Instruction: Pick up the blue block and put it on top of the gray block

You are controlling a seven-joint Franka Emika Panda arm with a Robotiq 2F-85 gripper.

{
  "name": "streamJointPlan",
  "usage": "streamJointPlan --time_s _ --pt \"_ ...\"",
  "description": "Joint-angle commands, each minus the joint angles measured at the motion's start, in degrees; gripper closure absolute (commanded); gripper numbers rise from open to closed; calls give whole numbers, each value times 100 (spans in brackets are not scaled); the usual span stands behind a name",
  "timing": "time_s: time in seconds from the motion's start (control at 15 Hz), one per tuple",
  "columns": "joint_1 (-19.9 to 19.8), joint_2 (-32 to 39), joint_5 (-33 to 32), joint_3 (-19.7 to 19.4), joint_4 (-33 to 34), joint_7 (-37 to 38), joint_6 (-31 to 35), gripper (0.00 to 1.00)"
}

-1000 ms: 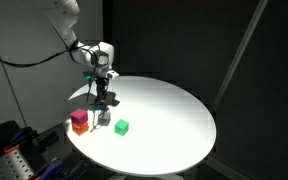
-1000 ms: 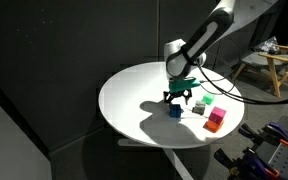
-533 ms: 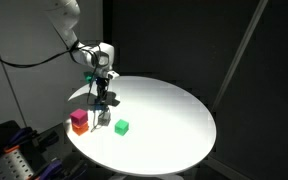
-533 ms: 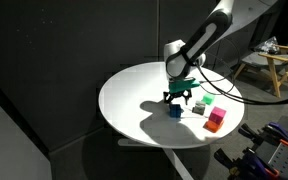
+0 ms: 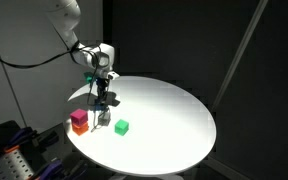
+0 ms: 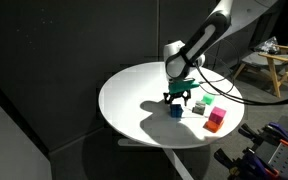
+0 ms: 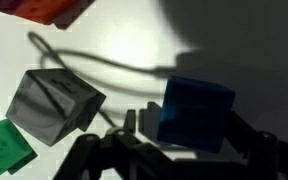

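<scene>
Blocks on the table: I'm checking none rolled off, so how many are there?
5. The blue block, the gray block beside it, the green block just past the gray, and a magenta block stacked on an orange block near the table edge. None appears hidden.

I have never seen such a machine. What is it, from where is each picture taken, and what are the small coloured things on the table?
It is a robot arm with a two-fingered gripper. Two pictures come from cameras standing outside the robot, at different places; the third comes from a camera on its wrist. On the round white table lie a blue block, a gray block, a green block and a magenta block stacked on an orange block. The open jaws stand either side of the blue block, which seems to rest on the table; nothing is held.
</scene>
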Motion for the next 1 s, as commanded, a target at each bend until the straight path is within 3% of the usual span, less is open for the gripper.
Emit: streamJointPlan --time_s 0.0,0.2,0.93 --pt "66 60 -98 -65 163 130 -133 42" --pt "42 -40 -56 -31 125 86 -169 66" --pt "36 -800 -192 6 -155 -19 -618 69"
